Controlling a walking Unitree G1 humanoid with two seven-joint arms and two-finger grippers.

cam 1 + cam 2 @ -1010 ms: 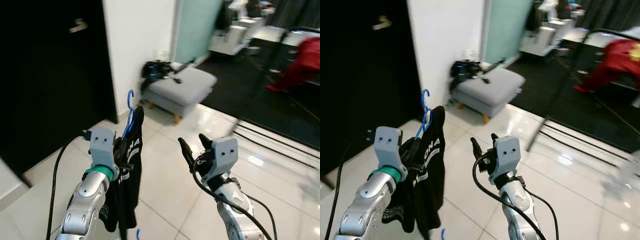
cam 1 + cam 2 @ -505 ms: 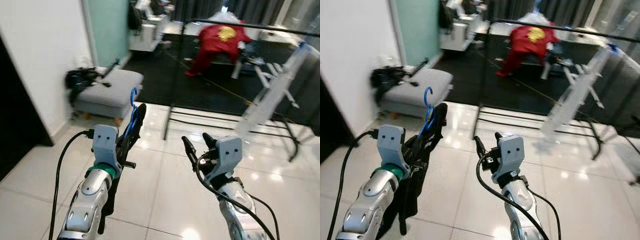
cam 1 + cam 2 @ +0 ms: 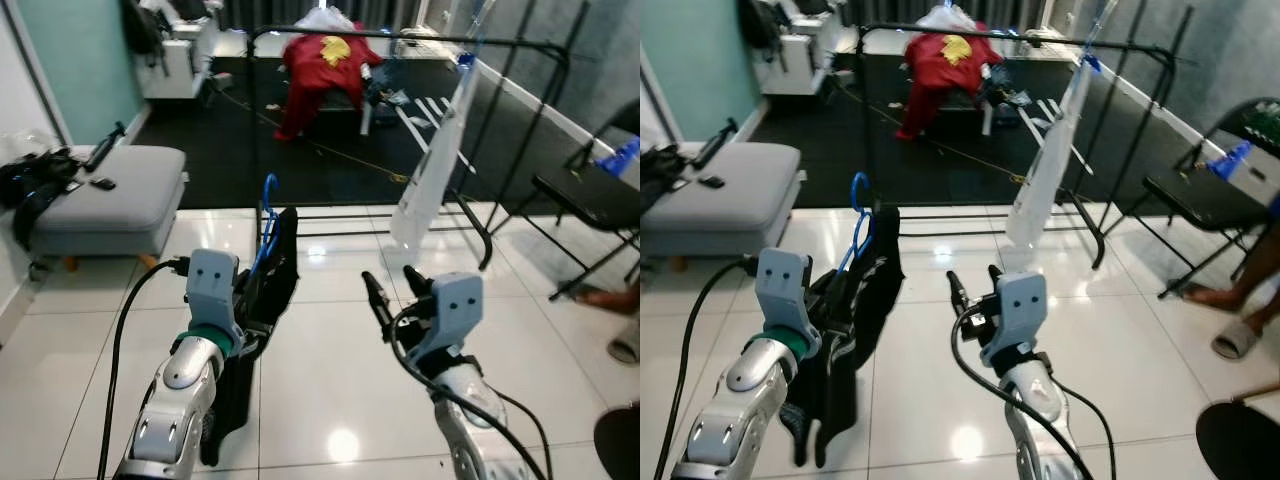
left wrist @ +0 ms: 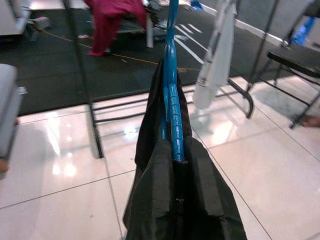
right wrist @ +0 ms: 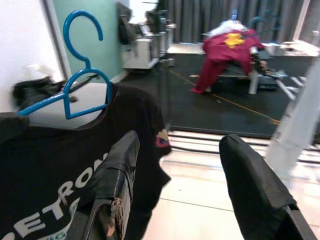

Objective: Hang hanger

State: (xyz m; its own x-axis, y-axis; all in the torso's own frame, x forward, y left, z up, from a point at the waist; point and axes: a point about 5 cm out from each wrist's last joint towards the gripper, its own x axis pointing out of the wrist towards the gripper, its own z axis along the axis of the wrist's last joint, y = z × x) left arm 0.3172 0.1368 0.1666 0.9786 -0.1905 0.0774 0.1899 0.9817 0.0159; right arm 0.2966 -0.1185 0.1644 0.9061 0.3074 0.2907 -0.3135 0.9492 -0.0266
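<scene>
White glossy floor tiles [image 3: 330,350] run to a black clothes rail [image 3: 400,38]. At left, the left gripper [image 3: 250,300] is closed on a blue hanger [image 3: 266,225] carrying a black T-shirt [image 3: 262,310]; white lettering on the shirt reads in the right wrist view. Beside it, the right gripper [image 3: 392,290] hangs spread, holding nothing.

Your left arm is raised in front of you, forearm angled up, and its gripper [image 3: 262,290] is clamped on what it carries, fingers mostly hidden behind it. Your right arm is raised too, level with the left and well apart from it to the right. Your right gripper [image 3: 393,288] points forward and up, its two black fingers [image 5: 116,172] spread wide with nothing between them, not touching the left arm.
</scene>
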